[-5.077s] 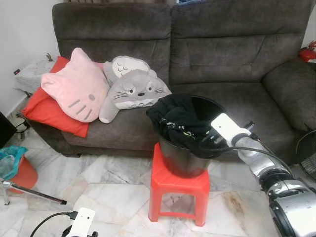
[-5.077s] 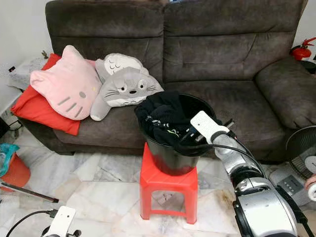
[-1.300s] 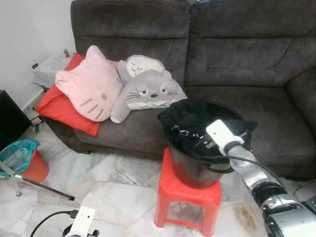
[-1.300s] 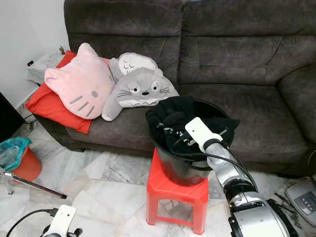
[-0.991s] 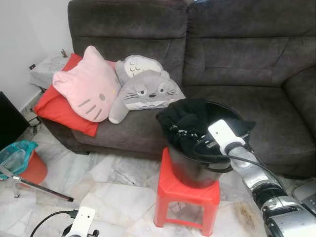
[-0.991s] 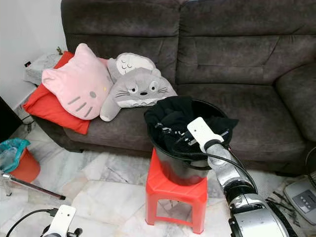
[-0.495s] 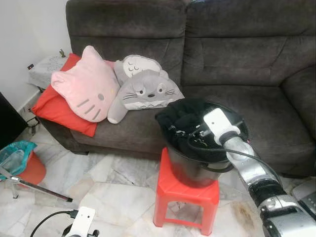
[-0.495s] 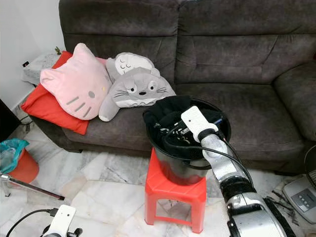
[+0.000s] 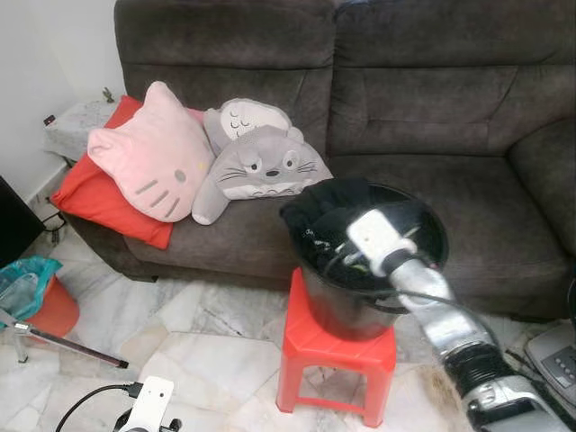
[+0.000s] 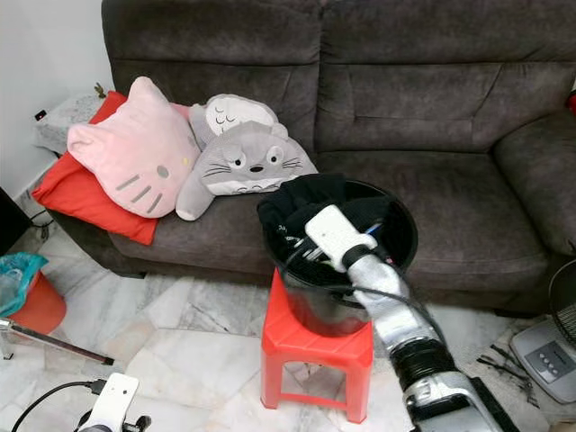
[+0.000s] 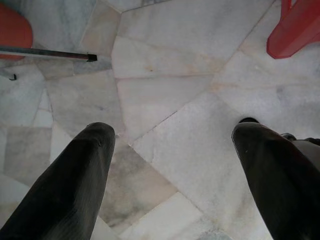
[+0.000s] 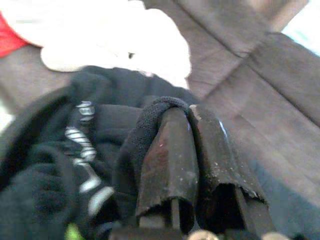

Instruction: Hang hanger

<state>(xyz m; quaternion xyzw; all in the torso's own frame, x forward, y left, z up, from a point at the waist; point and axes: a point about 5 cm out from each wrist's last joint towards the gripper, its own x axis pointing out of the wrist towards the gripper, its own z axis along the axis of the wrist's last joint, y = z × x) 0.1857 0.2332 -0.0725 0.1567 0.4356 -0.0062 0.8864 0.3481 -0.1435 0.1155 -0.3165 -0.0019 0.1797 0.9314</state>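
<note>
In the bucket (image 9: 360, 297), right gripper (image 12: 187, 117) pinching black garment (image 12: 75, 150)

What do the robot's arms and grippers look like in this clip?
The right arm is silver with a black ribbed joint, a white box at the wrist and a black cable. The right gripper has two long, scuffed black fingers. The left gripper has smooth black fingers.

I see a dark grey-brown fabric sofa (image 9: 432, 99) with a pink cat-face cushion (image 9: 151, 166), a grey plush creature cushion (image 9: 261, 166) and a red pillow (image 9: 99, 202) on it. In front, a red plastic stool (image 9: 337, 346) stands on the pale marble floor (image 9: 198, 333).
</note>
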